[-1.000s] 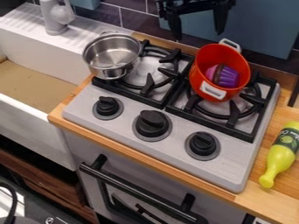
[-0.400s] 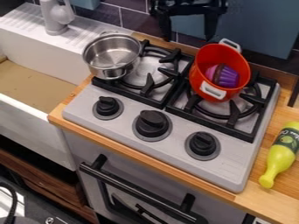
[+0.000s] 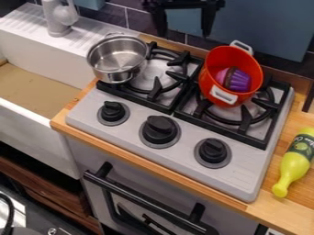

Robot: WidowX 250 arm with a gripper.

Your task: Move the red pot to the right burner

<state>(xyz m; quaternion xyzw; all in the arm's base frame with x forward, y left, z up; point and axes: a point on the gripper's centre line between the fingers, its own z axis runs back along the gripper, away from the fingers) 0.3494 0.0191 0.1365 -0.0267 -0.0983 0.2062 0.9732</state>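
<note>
Red pot point(image 3: 214, 59) — rounded, white-handled — holding ridged cupcake point(image 3: 237, 80).

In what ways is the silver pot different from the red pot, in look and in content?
The silver pot is shiny bare metal, while the red pot is coloured, with white handles. The silver pot has nothing inside, whereas the red pot holds a purple toy cupcake. The silver pot sits at the left of the stove; the red pot is over the right burner. Both are open, without lids.

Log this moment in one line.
gripper open, empty | red pot on right burner | cupcake inside | steel pot at stove's left
</note>
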